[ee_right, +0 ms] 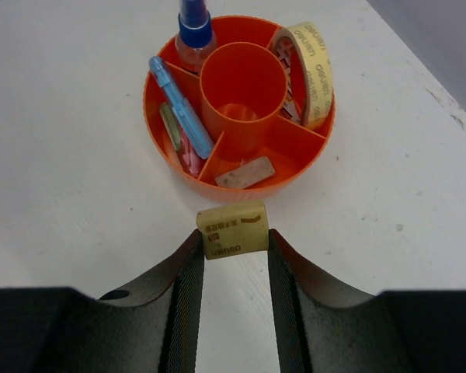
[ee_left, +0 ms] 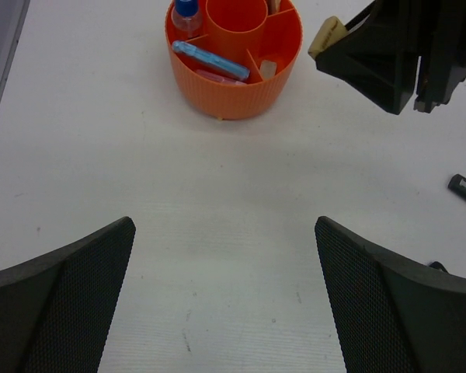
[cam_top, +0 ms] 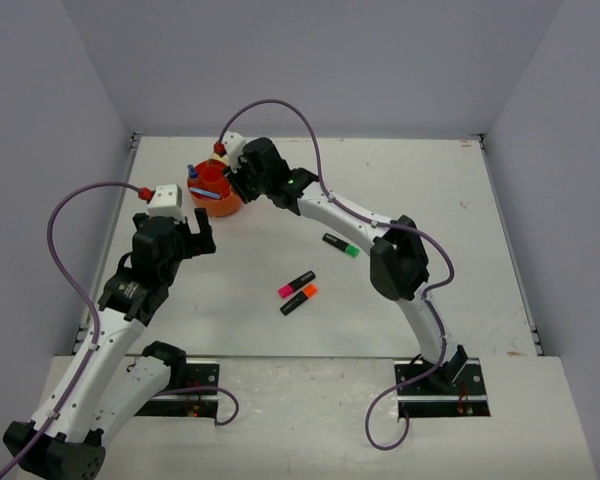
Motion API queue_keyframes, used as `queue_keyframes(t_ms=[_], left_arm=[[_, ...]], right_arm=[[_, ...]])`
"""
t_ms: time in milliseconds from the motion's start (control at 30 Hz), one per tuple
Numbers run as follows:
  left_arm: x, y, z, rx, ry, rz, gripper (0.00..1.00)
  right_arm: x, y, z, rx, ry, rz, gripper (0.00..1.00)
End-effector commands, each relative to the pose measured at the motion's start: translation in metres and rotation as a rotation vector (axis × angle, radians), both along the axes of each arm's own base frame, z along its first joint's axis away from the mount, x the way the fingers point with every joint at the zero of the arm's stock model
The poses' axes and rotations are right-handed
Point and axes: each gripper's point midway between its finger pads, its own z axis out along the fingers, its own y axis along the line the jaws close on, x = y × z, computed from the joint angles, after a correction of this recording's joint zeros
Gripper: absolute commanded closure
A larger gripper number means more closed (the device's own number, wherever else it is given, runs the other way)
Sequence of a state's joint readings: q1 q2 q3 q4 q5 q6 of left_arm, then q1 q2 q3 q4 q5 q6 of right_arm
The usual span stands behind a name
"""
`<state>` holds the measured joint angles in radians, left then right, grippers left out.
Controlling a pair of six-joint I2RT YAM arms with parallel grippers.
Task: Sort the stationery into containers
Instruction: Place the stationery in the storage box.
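Setting: robotics lab test cell. Evidence:
- Plain grey partition walls (cam_top: pixel 310 60) are closing in a white table (cam_top: pixel 430 200) on three sides.
- Two jointed arms, the left arm (cam_top: pixel 120 300) and the right arm (cam_top: pixel 340 212), are standing on black base plates (cam_top: pixel 477 392) at the near edge.
- Purple cables (cam_top: pixel 270 101) are looping off the wrists.
- An orange tub (cam_top: pixel 228 203) and highlighters (cam_top: pixel 298 291) are sitting on the bare tabletop.
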<state>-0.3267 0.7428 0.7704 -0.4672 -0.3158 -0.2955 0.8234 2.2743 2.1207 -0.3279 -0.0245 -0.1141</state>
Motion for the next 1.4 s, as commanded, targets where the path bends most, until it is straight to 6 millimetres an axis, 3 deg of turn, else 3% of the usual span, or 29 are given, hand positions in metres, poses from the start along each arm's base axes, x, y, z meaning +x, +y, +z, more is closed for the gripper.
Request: queue_keyframes(t_ms=[0, 200, 500, 633, 667, 900, 1367], left_arm=[[0.006, 0.004, 0.012, 0.002, -0.060, 0.019, 0.00], [0.006, 0.003, 0.009, 0.003, -0.049, 0.011, 0.00], [0.005, 0.001, 0.011, -0.007, -0.058, 0.001, 0.00], [0.005, -0.001, 0.013, -0.014, -0.063, -0.007, 0.00], [0.005, -0.001, 0.014, -0.015, -0.066, -0.007, 0.00], [0.004, -0.003, 0.016, -0.024, -0.074, -0.023, 0.00], [0.002, -0.008, 0.019, -0.039, -0.086, -0.052, 0.00]], right_arm=[[0.010, 0.029, 0.022, 0.071, -0.093, 0.076, 0.89], [0.011, 0.039, 0.021, 0.098, -0.075, 0.096, 0.80], [0.020, 0.041, 0.001, 0.143, 0.010, 0.063, 0.85], [0.030, 0.040, 0.014, 0.180, -0.004, 0.038, 0.85], [0.031, 0.039, 0.006, 0.173, 0.012, 0.034, 0.85], [0.036, 0.047, 0.003, 0.214, 0.027, 0.040, 0.79], [0.041, 0.049, 0.006, 0.252, 0.047, 0.020, 0.69]])
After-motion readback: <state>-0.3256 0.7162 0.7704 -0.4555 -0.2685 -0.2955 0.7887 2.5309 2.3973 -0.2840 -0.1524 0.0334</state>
